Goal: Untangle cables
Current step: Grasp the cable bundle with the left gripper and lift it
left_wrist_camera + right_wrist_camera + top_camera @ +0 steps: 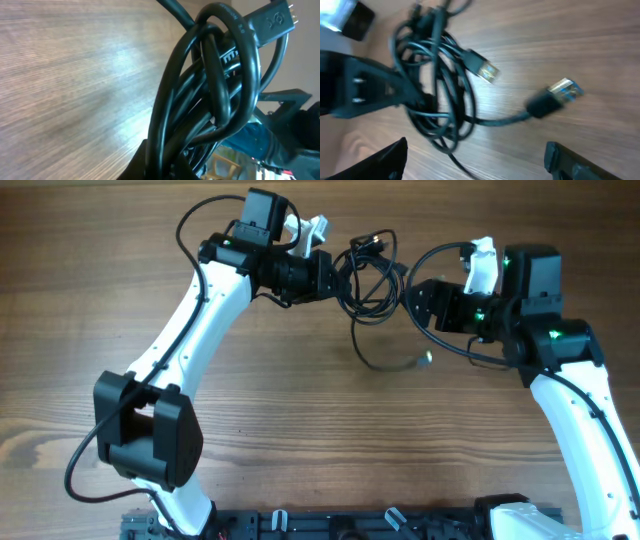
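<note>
cables (215, 95) crowd left wrist lens | right wrist: blue-tipped plug (563, 91)

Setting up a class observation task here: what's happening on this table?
Two robot arms are working on a tangle of black cables held up above a wooden table. The left gripper appears to be clamped on the bundle from one side. The right gripper is open and holds nothing, hovering beside the bundle over two loose plug ends. The cables are not yet untangled.
</note>
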